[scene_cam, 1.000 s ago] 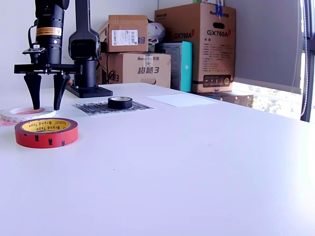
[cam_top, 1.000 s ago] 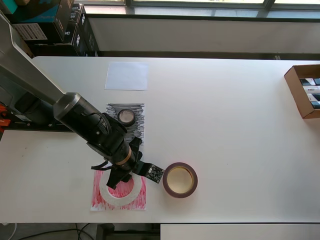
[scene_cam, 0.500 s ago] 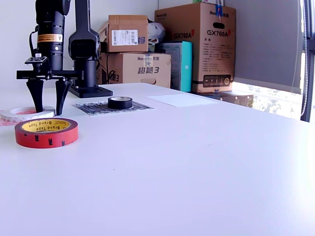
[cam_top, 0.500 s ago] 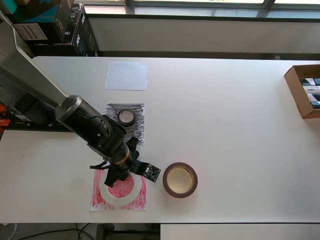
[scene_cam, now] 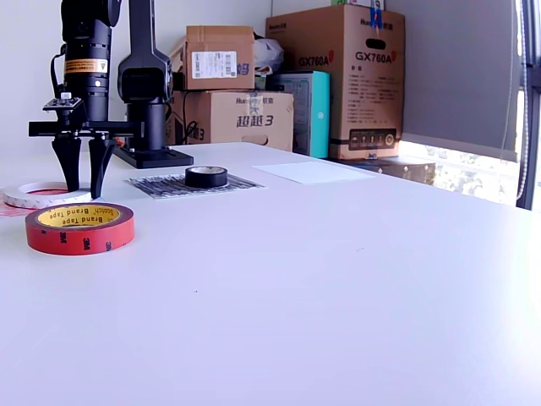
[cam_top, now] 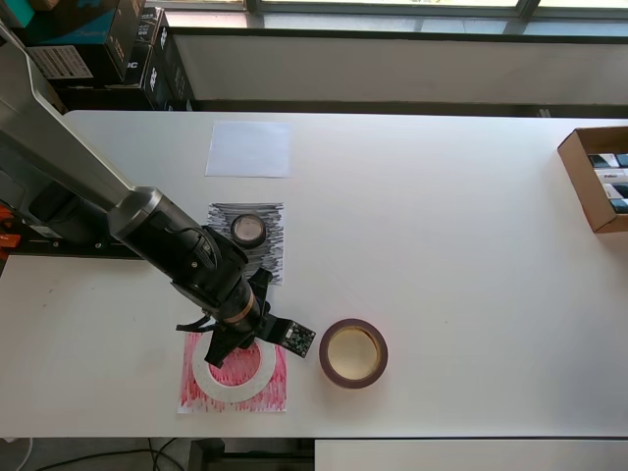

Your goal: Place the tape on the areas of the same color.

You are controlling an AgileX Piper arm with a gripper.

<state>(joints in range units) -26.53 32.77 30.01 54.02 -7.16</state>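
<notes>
Claw (scene_cam: 79,178) is down at the white ring (cam_top: 235,369), fingers straddling the ring's far rim in the overhead view. In the exterior view the jaws look narrowed on that rim with a small gap showing between them; I read it as clamped on the ring wall but can't confirm contact.

White ring lies flat on the red patch (cam_top: 192,394), the wrong colour. Its home, the white patch (cam_top: 249,149), lies at the far side of the tabletop (cam_top: 451,245), past the black patch (cam_top: 267,253), roughly straight up in the overhead view. Black roll (cam_top: 247,230) already sits on black.

Maroon ring (cam_top: 353,353) sits on bare tabletop just to the overhead view's right of the red patch, near the claw; it goes there once white is off.

Surface is flat and white. Cardboard box (cam_top: 596,177) sits at the overhead view's right edge, stacked cartons (scene_cam: 334,80) behind the tabletop.
</notes>
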